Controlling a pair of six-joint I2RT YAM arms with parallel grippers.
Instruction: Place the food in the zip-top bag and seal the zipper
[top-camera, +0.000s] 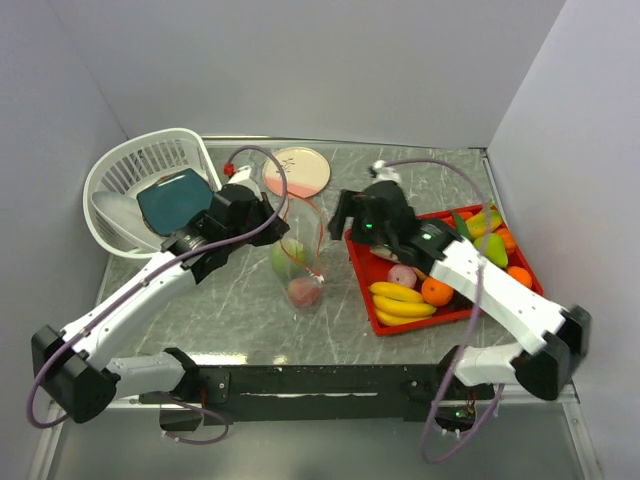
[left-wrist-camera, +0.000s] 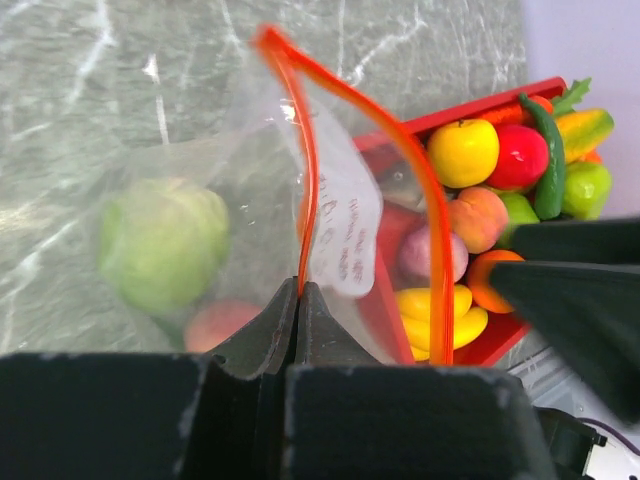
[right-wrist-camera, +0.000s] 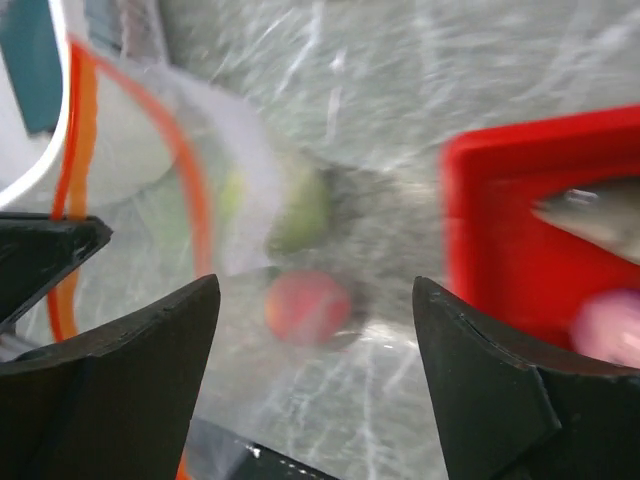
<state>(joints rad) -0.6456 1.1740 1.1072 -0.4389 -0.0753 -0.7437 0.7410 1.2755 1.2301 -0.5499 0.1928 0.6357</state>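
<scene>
Zip-top bag (top-camera: 300, 265) at the centre of the table (top-camera: 230, 320), long axis near-to-far, mouth raised by the left gripper (left-wrist-camera: 298, 292) pinching the zipper (left-wrist-camera: 305, 190); green pear (left-wrist-camera: 165, 240) and peach (left-wrist-camera: 215, 320) inside. Remaining food (top-camera: 405, 292) fills the red tray (top-camera: 440, 319) rightward, nearer the right gripper (right-wrist-camera: 315, 290), spread and empty

Left end effector (left-wrist-camera: 298, 292) pinched — right one (right-wrist-camera: 316, 290) agape

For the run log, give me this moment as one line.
Left jaws: shut on bag rim | right jaws: open, empty | bag: green fruit, peach inside | zipper: unsealed | tray: food left
</scene>
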